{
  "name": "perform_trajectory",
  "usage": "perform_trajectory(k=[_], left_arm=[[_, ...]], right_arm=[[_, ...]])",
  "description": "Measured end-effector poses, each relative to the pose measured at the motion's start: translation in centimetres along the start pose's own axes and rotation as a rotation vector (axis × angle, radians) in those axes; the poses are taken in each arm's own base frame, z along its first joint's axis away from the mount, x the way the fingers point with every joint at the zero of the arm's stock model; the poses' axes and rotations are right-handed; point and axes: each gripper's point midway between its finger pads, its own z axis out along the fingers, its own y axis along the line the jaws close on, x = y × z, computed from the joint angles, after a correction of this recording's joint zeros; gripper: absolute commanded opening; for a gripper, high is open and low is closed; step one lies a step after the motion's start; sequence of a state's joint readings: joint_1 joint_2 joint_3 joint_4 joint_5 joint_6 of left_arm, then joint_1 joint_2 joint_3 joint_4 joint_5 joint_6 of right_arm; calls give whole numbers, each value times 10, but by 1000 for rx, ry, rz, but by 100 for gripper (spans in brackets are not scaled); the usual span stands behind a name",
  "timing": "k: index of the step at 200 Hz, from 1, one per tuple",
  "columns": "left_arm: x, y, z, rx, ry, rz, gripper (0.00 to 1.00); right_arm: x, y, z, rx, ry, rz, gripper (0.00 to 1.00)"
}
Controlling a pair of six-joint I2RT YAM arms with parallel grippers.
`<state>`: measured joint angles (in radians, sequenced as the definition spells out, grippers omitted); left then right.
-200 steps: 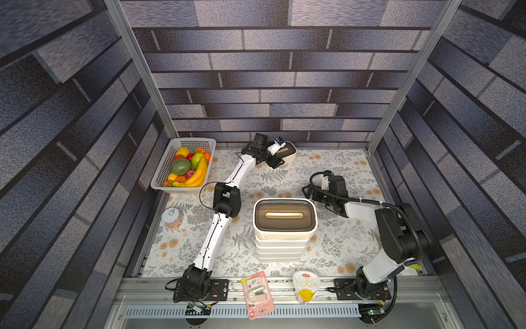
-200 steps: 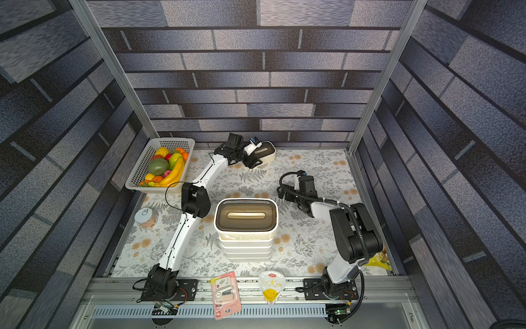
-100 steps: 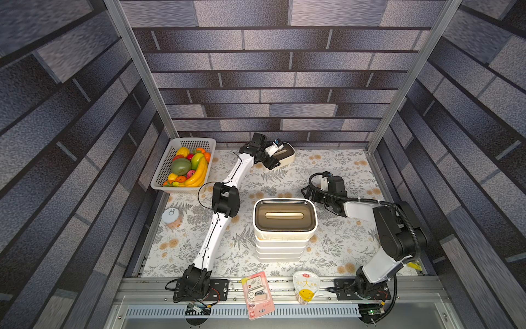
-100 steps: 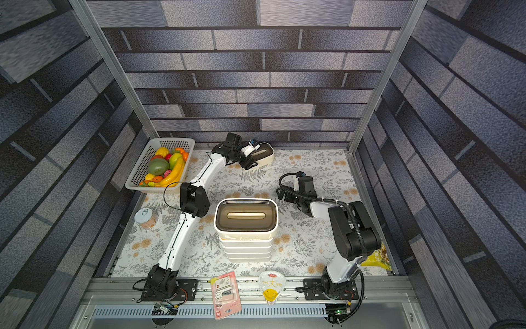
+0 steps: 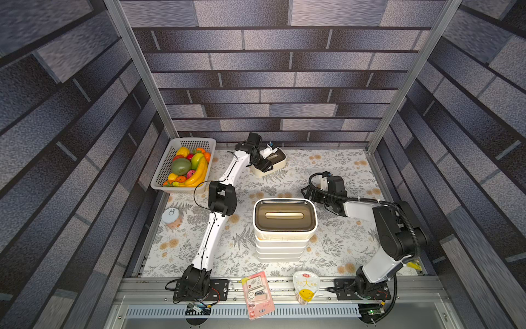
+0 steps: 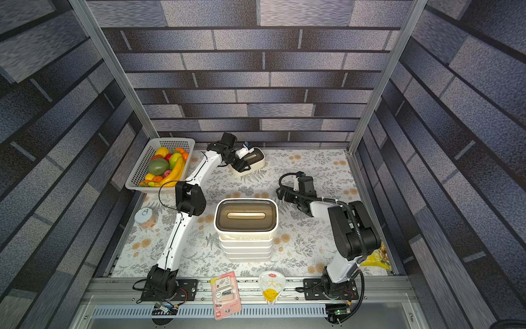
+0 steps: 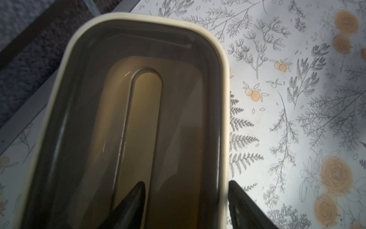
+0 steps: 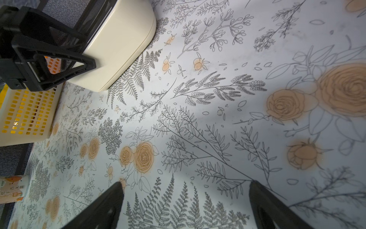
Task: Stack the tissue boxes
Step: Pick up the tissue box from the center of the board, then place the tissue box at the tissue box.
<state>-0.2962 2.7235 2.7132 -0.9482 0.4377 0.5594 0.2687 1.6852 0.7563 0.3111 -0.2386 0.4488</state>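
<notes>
Stack of tissue boxes at table centre, brown lid topmost. Right gripper at 2 o'clock of stack, jaws wide, empty, above floral mat. Lone tissue box at 12 o'clock, far edge. Left gripper straddles its wall: one finger in lid slot, other outside rim; clamped or not, cannot tell. Fruit basket at 10 o'clock.

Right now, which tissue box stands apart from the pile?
The tissue box at the back, near the fruit basket, with the left gripper straddling its wall; the others form the central pile.
</notes>
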Motion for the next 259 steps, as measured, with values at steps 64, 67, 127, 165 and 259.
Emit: perform_trajectory(k=[64,67,127,165,259], left_arm=[[29,-13,-16,64,102,-37,49],[30,-13,-16,66,106,-40,48],[34,-16,-78,73,111,-128,44],[17,-19,-191,-24,1,-156,45],[24,-119,-328,-116,-92,-102,46]], right_arm=[[-1,2,-2,-5,-1,-1,100],[-1,2,-2,-5,-2,-2,100],[-14,16,-20,-26,-28,-9,100],[-34,37,-57,-39,-78,-22,100],[-56,69,-159,-7,-173,-61,100]])
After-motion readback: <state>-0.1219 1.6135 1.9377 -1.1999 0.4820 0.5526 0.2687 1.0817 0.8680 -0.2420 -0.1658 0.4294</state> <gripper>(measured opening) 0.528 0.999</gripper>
